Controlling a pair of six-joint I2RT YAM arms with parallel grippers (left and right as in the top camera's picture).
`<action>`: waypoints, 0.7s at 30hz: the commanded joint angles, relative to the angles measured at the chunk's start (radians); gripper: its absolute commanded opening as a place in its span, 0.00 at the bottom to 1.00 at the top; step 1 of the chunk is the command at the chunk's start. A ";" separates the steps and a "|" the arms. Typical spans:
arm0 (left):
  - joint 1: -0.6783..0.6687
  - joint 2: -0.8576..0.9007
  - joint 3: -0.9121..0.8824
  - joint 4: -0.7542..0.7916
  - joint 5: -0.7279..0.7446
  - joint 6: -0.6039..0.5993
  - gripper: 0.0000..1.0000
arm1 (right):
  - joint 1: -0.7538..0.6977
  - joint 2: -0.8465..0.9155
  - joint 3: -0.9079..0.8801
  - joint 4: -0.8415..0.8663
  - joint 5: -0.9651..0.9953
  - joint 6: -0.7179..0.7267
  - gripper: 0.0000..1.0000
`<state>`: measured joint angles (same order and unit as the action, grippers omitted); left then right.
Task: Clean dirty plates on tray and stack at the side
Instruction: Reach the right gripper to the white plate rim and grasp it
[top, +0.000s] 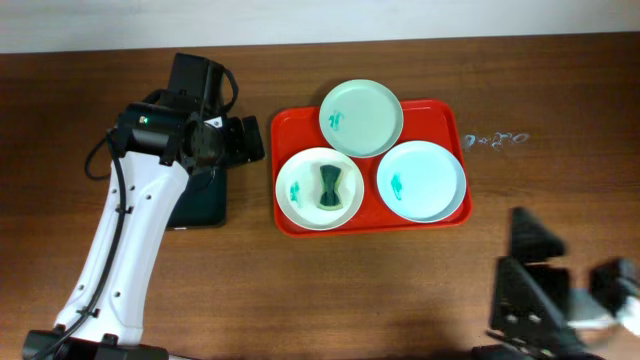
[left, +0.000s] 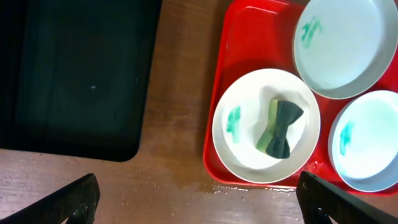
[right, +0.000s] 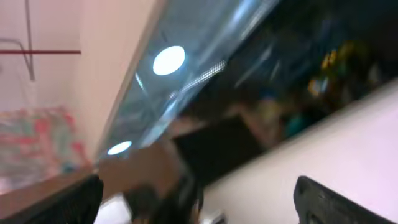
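The red tray (top: 445, 112) holds three plates. The white plate (top: 303, 208) at its front left has a teal smear and a dark green folded sponge (top: 328, 187) lying on it. The mint green plate (top: 365, 120) sits at the back and the pale blue plate (top: 425, 178) at the right, each with a teal smear. My left gripper (top: 252, 143) is open and empty, just left of the tray. In the left wrist view it (left: 199, 208) hovers above the table in front of the white plate (left: 242, 149) and sponge (left: 280, 129). My right gripper (top: 535, 290) is open, blurred, at the front right.
A smaller black tray (top: 203, 203) lies under my left arm, left of the red tray; it fills the left of the left wrist view (left: 74, 74). Small shiny wet marks (top: 495, 140) lie right of the red tray. The right wrist view shows only blurred room and ceiling lights.
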<state>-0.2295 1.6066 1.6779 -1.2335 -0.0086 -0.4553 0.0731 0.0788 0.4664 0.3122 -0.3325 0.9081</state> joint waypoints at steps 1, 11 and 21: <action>0.003 0.003 -0.002 0.002 -0.006 0.016 1.00 | 0.005 0.181 0.408 -0.450 0.058 -0.420 0.98; 0.003 0.004 -0.002 0.001 -0.006 0.016 0.99 | 0.037 1.346 1.095 -1.554 -0.166 -0.688 0.64; 0.003 0.004 -0.002 0.001 -0.006 0.016 0.99 | 0.170 1.970 1.091 -1.318 -0.133 -0.859 0.56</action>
<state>-0.2295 1.6085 1.6741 -1.2343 -0.0082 -0.4526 0.2401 2.0010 1.5547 -1.0264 -0.4686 0.1341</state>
